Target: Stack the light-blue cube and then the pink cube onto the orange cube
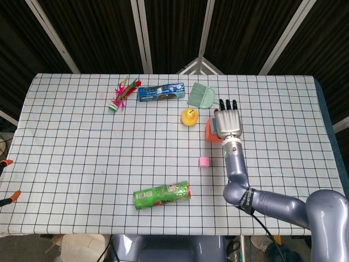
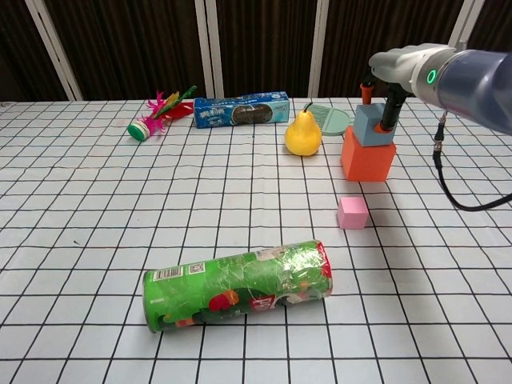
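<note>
Dark fingers (image 2: 390,108) of the right hand (image 1: 227,121) reach down on either side of the light-blue cube (image 2: 373,125), pinching it at upper right of the chest view. That small matte cube sits on top of the larger orange cube (image 2: 367,158). The pink cube (image 2: 352,212), smaller still, lies alone on the checked tabletop (image 2: 96,216) just below, toward centre frame. A yellow pear (image 2: 303,134) stands left of the stack, and a green can (image 2: 238,284) lies on its side at lower centre.

Pear (image 2: 303,134), biscuit box (image 2: 242,110), green can (image 2: 238,285), shuttlecock (image 2: 157,114), brush (image 1: 200,96)
</note>
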Action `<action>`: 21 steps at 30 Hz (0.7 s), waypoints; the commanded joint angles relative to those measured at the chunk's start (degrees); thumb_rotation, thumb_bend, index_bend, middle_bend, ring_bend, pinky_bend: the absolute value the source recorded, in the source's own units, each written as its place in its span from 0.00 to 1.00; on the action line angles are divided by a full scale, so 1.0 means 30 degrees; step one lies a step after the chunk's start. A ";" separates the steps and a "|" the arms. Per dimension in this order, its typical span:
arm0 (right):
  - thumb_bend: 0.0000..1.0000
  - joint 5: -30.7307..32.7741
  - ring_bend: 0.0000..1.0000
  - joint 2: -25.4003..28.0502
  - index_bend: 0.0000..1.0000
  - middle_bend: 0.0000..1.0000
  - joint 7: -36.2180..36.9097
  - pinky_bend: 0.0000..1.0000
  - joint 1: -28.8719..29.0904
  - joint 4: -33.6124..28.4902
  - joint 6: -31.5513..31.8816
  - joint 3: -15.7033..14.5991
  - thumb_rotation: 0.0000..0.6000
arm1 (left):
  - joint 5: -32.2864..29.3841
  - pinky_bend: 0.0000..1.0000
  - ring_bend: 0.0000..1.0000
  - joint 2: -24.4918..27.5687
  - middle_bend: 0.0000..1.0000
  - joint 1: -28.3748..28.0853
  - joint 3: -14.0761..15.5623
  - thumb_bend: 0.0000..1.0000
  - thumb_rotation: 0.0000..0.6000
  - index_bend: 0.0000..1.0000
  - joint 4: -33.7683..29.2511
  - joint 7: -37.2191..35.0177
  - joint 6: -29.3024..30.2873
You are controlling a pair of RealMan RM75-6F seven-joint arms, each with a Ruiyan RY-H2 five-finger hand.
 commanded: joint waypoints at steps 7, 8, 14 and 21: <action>0.33 0.0033 0.03 -0.0242 0.37 0.07 -0.0040 0.00 0.0068 0.0254 0.0240 0.0215 1.00 | -0.0008 0.02 0.00 0.0011 0.02 0.0009 -0.0004 0.21 1.00 0.21 0.0009 -0.0022 0.0012; 0.33 0.0027 0.03 -0.0248 0.37 0.07 -0.0039 0.00 0.0062 0.0262 0.0262 0.0237 1.00 | -0.0015 0.02 0.00 0.0006 0.02 0.0007 -0.0006 0.21 1.00 0.21 0.0009 -0.0015 0.0010; 0.33 0.0005 0.03 -0.0282 0.37 0.07 -0.0088 0.00 0.0008 0.0284 0.0393 0.0294 1.00 | -0.0001 0.02 0.00 -0.0010 0.02 -0.0022 0.0008 0.21 1.00 0.21 0.0007 0.0022 -0.0039; 0.29 -0.0047 0.03 -0.0354 0.37 0.07 -0.0127 0.00 -0.0054 0.0306 0.0437 0.0325 1.00 | 0.0005 0.02 0.00 0.0006 0.02 0.0007 0.0003 0.21 1.00 0.21 -0.0017 -0.0003 0.0019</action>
